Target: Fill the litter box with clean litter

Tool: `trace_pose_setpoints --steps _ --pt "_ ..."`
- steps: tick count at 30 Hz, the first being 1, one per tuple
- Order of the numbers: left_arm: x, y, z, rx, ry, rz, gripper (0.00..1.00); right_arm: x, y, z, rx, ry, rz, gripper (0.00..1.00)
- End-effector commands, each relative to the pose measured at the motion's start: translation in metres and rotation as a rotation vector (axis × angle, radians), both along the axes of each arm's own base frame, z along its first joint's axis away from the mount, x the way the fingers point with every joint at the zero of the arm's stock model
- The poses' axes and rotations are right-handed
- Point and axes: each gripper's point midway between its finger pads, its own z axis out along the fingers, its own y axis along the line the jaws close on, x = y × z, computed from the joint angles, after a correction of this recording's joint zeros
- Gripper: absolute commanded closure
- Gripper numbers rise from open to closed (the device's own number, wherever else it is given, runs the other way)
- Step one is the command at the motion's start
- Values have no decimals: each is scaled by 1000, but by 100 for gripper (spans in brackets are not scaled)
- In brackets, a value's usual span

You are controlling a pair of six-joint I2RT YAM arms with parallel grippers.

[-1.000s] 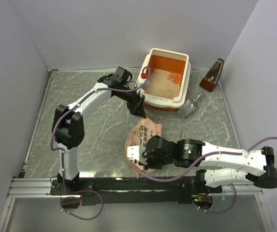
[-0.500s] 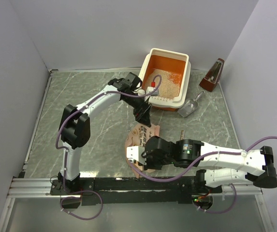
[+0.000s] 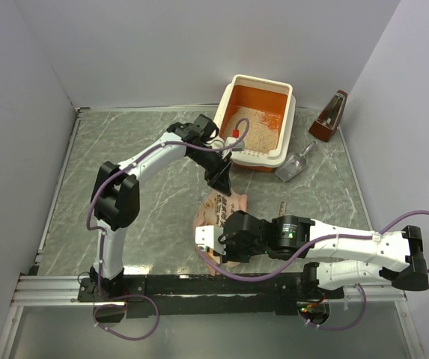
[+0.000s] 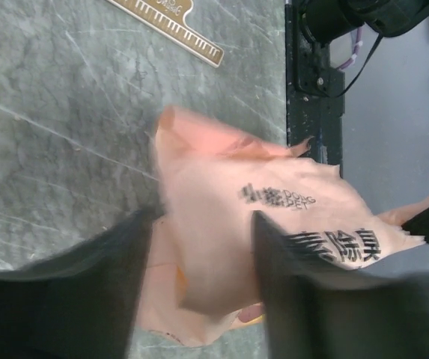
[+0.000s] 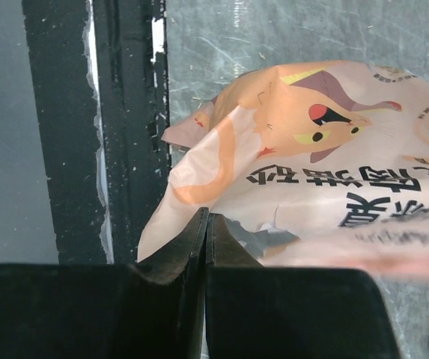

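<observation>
At the near edge of the bench (image 3: pixel 162 224), we are clenching the right fingers (image 5: pixel 207 215) shut on a crumpled fold at the near end of the peach-pink litter bag (image 5: pixel 311 142), which is held up just ahead of the arms' base rail. Over the bag's far end we are holding the left fingers (image 4: pixel 203 224) apart and pointing down, one on each side of the plastic. They are released, with nothing pinched between them as far as the blurred wrist view is showing.

We are judging the step in hand to be taking up the bag by both ends. Doing it well is calling for a deep, centred bite from the left fingers on a doubled fold, since a single slick skin is likely to be slipping under load. We are advising a level lift by both arms together, so that no granules are spilling early; which end is open we cannot tell.

Beyond the left arm, the litter box (image 3: pixel 290 112) is sitting at the far side of the bench, apart from the bag. The clean litter (image 3: pixel 255 126) is covering much of its orange floor, with bare orange showing at the back. A grey scoop (image 3: pixel 295 166) is lying just beside its right corner, and a brown metronome (image 3: pixel 330 118) is standing farther right.
</observation>
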Motion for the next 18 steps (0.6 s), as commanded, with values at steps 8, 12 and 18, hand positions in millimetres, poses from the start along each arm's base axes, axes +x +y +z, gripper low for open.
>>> trace_pose_setpoints --steps 8,12,18 --pt "3 5 26 -50 -85 29 99 -1 5 12 64 -4 -26 100" --pt "20 16 45 -117 -166 107 99 9 7 27 119 -40 -81 100" --pt "47 59 90 -256 -371 397 99 64 4 76 279 -224 -371 57"
